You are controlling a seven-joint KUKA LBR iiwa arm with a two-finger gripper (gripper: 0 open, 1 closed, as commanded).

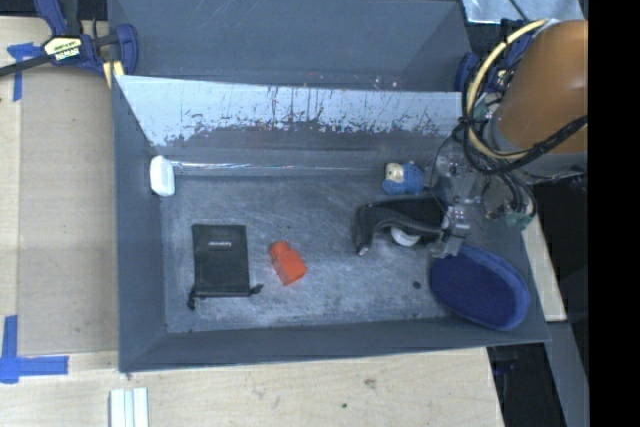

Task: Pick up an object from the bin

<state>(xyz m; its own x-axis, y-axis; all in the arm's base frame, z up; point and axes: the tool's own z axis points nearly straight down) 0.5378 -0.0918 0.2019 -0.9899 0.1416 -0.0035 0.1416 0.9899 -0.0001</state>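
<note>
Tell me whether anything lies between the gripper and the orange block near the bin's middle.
Yes: a black curved thing lies on the floor right beside the gripper, on the way toward the orange block.

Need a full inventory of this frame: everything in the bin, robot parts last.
bin: 1, grey metal, holds everything below
white capsule: 1, white, back left of the floor
flat pouch: 1, black, front left
small block: 1, orange-red, just right of the flat pouch
small lump: 1, blue and white, back right by the wall
curved piece: 1, black, right of centre, a white bit under it
oval pad: 1, dark blue, front right corner
arm: 1, orange cover with cables, entering from the right
tool: 1, at the curved piece's right end
</note>
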